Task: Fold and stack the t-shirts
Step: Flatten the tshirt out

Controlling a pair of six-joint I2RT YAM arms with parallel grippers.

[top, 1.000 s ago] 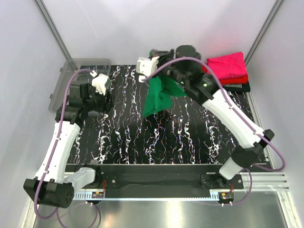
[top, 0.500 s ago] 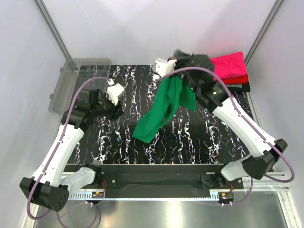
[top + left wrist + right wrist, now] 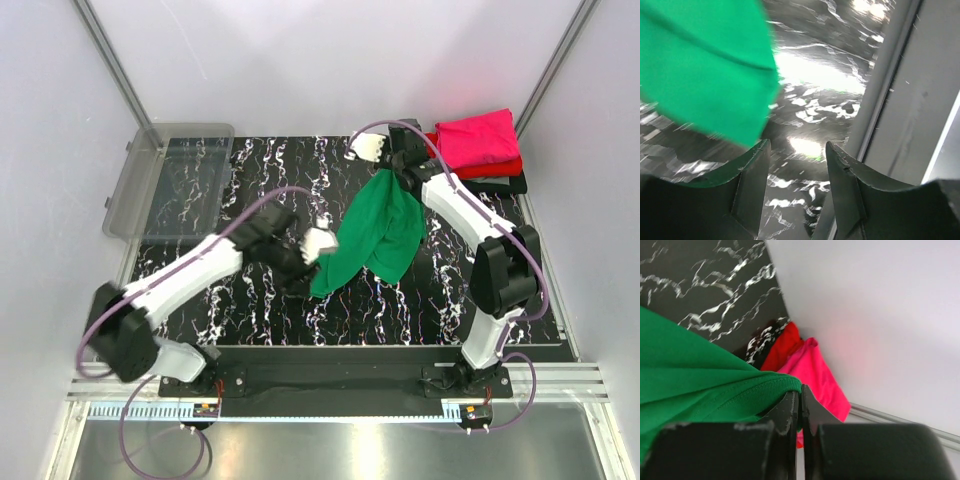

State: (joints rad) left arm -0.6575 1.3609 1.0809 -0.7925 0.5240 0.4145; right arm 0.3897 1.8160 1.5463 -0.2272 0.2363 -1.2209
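Firmly, right jaws pinch the soft, draped green t-shirt (image 3: pixel 385 230); left jaws gape.

Clear grey bin (image 3: pixel 165 178) at the far-left corner of the black, white-veined tabletop (image 3: pixel 280 170)

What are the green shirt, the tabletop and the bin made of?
Green shirt: soft matte cloth, likely knit; it hangs in folds, and fine knit texture shows close up. Tabletop: glossy black sheet with white marble veining, glare on it; stone or print, unclear. Bin: clear greyish plastic; the veining shows through.
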